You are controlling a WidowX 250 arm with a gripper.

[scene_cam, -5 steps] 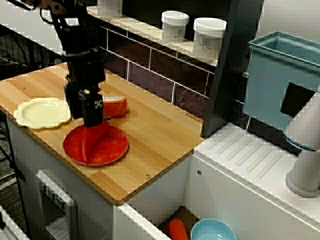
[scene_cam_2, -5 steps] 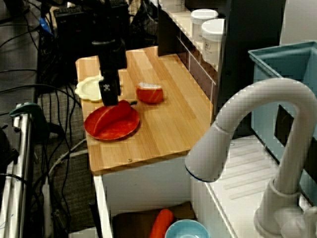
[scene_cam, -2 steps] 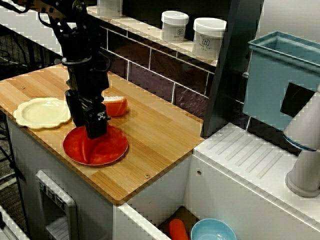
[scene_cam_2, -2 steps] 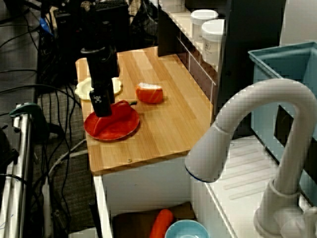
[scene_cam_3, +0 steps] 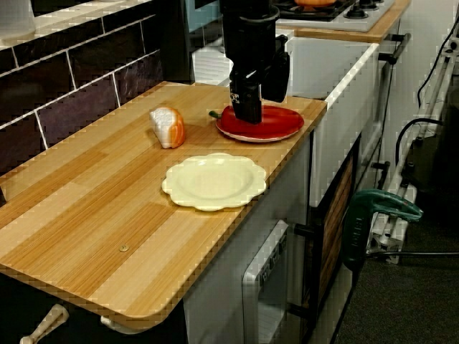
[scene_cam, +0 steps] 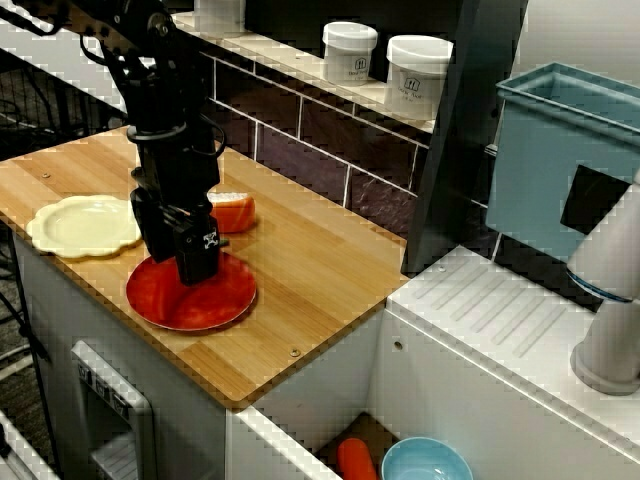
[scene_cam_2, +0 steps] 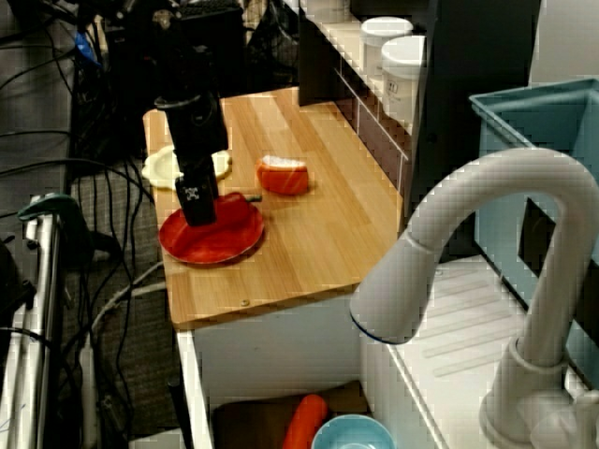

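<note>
The gripper (scene_cam_2: 201, 221) stands upright with its tips down at the red pepper (scene_cam_2: 236, 208), which lies on the red plate (scene_cam: 225, 300), so it meets the pepper from above. Its body hides the fingers, so I cannot tell whether they clasp. A cream plate (scene_cam_3: 215, 183) and an orange-and-white food piece (scene_cam_3: 169, 127) sit apart on the wooden counter (scene_cam: 320, 270)

cream plate (scene_cam: 80, 226) beside red plate (scene_cam: 238, 296), orange piece (scene_cam: 232, 213) behind

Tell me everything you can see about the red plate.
The red plate is round, shallow and glossy, plastic by its look. It lies flat near the front edge of the wooden counter, beside the cream plate. A red pepper lies on it, under the black pincer, which hides part.
</note>
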